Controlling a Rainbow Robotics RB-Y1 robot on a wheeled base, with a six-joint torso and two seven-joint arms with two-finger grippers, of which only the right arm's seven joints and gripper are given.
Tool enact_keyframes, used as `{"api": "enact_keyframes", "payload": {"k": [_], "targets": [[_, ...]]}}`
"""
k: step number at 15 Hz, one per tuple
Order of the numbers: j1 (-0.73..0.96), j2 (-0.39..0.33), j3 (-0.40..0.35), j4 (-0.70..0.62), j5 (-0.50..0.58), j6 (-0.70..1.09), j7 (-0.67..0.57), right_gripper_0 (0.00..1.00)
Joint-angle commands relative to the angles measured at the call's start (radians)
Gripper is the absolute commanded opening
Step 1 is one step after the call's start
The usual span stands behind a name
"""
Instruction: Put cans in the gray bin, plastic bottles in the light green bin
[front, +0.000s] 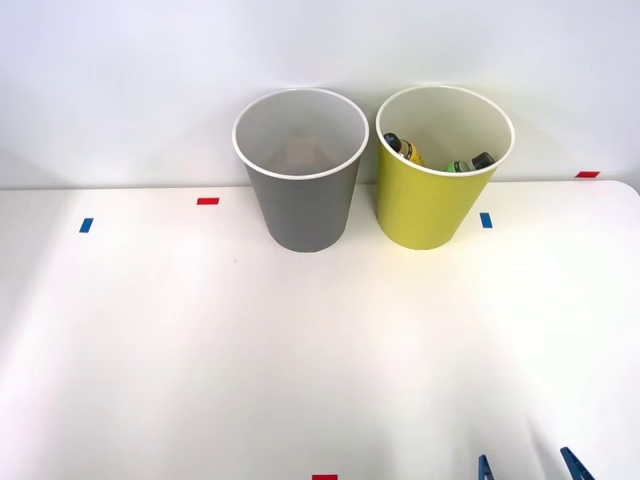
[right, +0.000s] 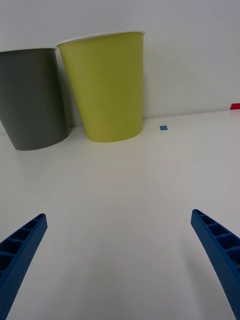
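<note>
The gray bin (front: 303, 205) (right: 31, 105) stands upright at the back of the table. Beside it to the right stands the light green bin (front: 428, 205) (right: 107, 90). Two plastic bottles lie inside the green bin: a yellow one (front: 406, 150) with a dark cap, and a green one (front: 470, 164) with a dark cap. A faint pale shape (front: 300, 150) shows at the gray bin's bottom; I cannot tell whether it is a can. My right gripper (front: 528, 468) (right: 119, 215) is open and holds nothing, low at the table's front right, well short of both bins.
The white table (front: 300, 340) has small red and blue tape marks, among them a blue mark (front: 486, 220) by the green bin and a red mark (front: 208, 201) left of the gray bin. A pale wall rises right behind the bins.
</note>
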Motion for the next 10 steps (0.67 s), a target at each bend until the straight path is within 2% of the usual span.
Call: {"api": "enact_keyframes", "payload": {"k": [1, 10], "targets": [[0.000, 0.000, 0.000, 0.000, 0.000, 0.000, 0.000, 1.00], [0.000, 0.000, 0.000, 0.000, 0.000, 0.000, 0.000, 1.00]]}}
